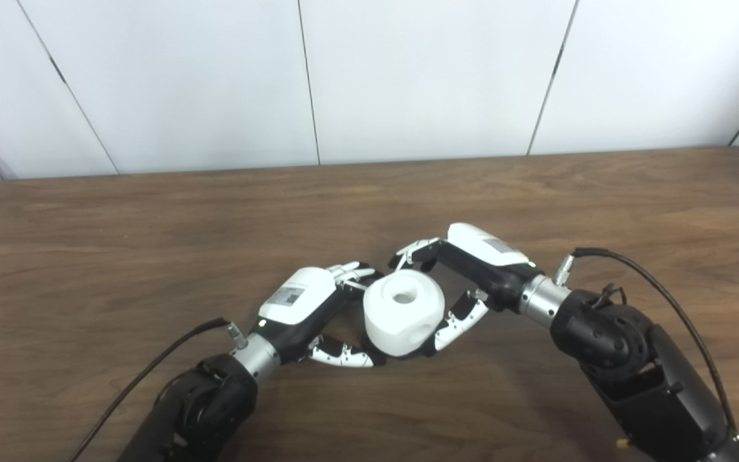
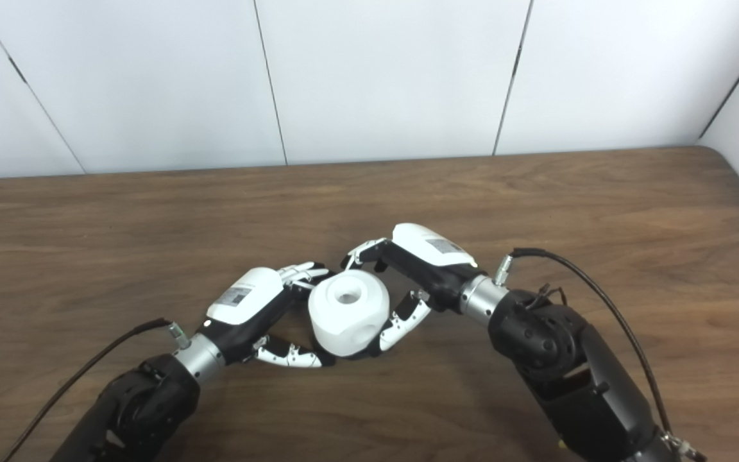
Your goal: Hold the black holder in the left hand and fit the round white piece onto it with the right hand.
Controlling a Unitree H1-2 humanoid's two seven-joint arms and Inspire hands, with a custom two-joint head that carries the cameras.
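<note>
The round white piece, with a hole in its top and another in its side, sits low over the wooden table between both hands. My left hand wraps its left side, fingers at the back and thumb at the front by its base. My right hand grips its right side, fingers behind and thumb in front. Both hands are shut on it. The black holder is not visible; it may be hidden under the white piece and the fingers.
The table's far edge meets a white panelled wall. Black cables run from both wrists back along the forearms.
</note>
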